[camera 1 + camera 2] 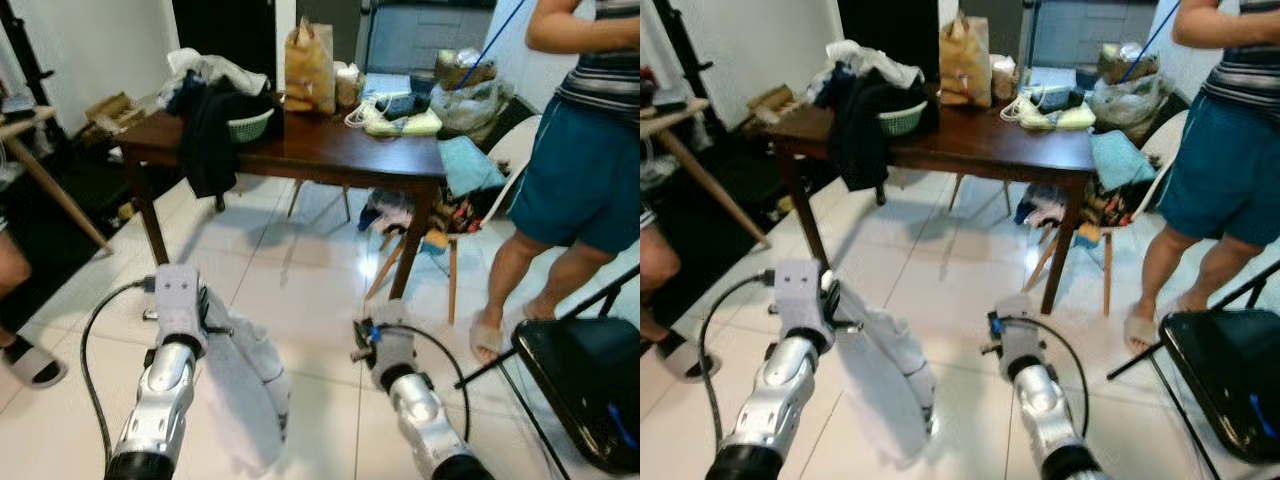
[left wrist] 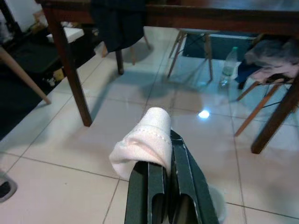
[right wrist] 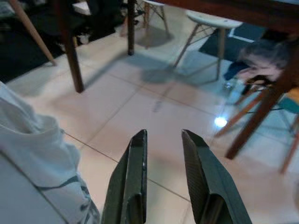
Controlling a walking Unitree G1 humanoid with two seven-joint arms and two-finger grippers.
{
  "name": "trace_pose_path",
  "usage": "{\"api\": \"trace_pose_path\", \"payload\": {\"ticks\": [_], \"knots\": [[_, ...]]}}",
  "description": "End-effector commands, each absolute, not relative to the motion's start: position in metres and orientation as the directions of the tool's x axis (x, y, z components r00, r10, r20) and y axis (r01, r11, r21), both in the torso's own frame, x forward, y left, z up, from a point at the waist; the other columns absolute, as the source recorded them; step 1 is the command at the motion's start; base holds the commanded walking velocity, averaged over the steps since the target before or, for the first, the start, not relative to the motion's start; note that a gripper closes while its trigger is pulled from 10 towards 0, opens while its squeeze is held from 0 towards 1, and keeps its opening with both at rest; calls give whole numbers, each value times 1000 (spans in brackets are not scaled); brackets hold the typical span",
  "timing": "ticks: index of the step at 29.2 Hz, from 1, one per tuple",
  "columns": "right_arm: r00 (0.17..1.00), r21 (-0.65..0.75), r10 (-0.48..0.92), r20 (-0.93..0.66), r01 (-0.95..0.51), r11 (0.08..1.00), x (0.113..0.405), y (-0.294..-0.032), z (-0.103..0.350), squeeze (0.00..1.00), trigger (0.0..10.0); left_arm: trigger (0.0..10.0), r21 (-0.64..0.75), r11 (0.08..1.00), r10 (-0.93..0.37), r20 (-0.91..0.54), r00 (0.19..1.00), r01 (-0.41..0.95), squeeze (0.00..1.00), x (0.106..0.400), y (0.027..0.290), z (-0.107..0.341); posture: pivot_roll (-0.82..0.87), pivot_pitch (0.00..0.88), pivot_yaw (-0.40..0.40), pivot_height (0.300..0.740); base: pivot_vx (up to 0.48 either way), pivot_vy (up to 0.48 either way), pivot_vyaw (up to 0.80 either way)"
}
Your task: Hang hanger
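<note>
Left eye view: one dark wooden worktop [image 1: 330, 150] well ahead of both grippers, piled with clutter; one person [image 1: 575, 170] off to the right gripper's side, a second person's foot at the left edge. One white garment [image 1: 245, 385] hangs from the left gripper [image 2: 163, 163], fingers clamped together on a fold of it. Right gripper [image 3: 163, 154] beside it, fingers apart, empty. Can't make out a hanger; presumably inside the garment. No rail visible, so hanging looks not yet done.
</note>
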State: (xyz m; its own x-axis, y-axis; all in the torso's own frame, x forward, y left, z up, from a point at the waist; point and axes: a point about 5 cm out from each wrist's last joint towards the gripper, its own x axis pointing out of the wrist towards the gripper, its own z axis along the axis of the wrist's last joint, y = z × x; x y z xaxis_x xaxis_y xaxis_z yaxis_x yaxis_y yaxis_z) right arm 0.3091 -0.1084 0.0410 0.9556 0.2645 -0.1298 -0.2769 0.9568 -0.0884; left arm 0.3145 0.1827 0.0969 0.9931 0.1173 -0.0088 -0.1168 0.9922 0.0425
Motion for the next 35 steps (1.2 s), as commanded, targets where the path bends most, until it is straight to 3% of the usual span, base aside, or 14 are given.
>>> {"api": "trace_pose_path", "payload": {"ticks": [1,5,35], "knots": [[960,-94,238,-145,-253,963,309,-118,39,0,10000,10000,69,993,92,13,996,-93,0,317,176,104,76,11,-11,740,364,0,-800],[960,-94,236,-151,-252,963,309,-118,38,0,10000,10000,72,994,84,22,996,-85,0,319,173,107,86,5,-17,740,368,0,-673],[964,-97,230,-131,-243,965,310,-116,40,0,10000,10000,69,994,83,48,995,-87,0,324,178,119,68,0,9,740,367,0,0]]}}
